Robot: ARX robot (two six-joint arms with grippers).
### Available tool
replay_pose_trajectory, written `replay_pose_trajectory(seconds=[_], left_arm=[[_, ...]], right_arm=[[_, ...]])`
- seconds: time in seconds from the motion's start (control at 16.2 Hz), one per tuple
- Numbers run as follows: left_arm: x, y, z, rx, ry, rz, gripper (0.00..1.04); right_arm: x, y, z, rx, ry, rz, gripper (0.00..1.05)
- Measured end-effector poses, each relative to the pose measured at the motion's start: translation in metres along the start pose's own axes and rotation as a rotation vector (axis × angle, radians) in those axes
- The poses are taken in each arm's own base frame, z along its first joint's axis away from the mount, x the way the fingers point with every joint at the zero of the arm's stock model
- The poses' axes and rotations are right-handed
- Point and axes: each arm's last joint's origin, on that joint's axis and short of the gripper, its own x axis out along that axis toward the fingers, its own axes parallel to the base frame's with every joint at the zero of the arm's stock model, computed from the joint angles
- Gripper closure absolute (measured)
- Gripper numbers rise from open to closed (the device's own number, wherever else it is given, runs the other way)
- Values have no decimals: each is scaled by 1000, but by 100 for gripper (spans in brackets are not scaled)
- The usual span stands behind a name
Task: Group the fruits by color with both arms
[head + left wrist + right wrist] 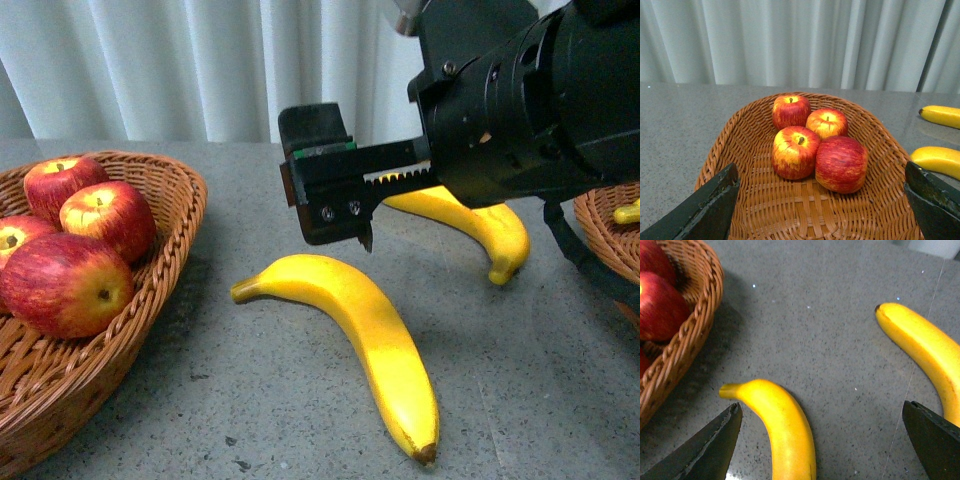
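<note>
Now: your right claw (820,410) hangs spread wide, empty; the near banana (370,340) lies on the table (250,400) at its 6 o'clock.
Grip: lower onto its thick middle, jaws across the curve.
Left claw (822,175): spread too, empty, facing the apples (795,152).

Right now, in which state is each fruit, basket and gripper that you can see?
left basket: holds four apples only
apples: resting inside the left basket
near banana: lying loose on the table
far banana: on the table, partly hidden by the right arm
right basket: mostly out of frame, yellow fruit inside
left gripper: open, empty
right gripper: open, empty
</note>
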Motion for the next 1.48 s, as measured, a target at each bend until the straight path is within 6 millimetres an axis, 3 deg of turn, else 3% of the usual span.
replay_pose_trajectory(seconds=[0.19, 0.25, 0.49, 0.68, 0.99, 1.24, 1.48], left_arm=[[0, 0, 0, 0, 0, 0, 7], [0, 0, 0, 0, 0, 0, 7], [0, 0, 0, 0, 0, 0, 7], [0, 0, 0, 0, 0, 0, 7], [0, 0, 0, 0, 0, 0, 7], [0, 0, 0, 0, 0, 0, 7], [0, 0, 0, 0, 0, 0, 7]], right_arm=[[6, 6, -12, -41, 82, 14, 6], [12, 17, -26, -76, 167, 46, 6], [32, 28, -53, -132, 267, 43, 6], [33, 34, -62, -152, 287, 45, 8], [34, 33, -61, -150, 272, 36, 68], [34, 27, -56, -120, 245, 39, 72], [18, -3, -15, -14, 87, 34, 72]])
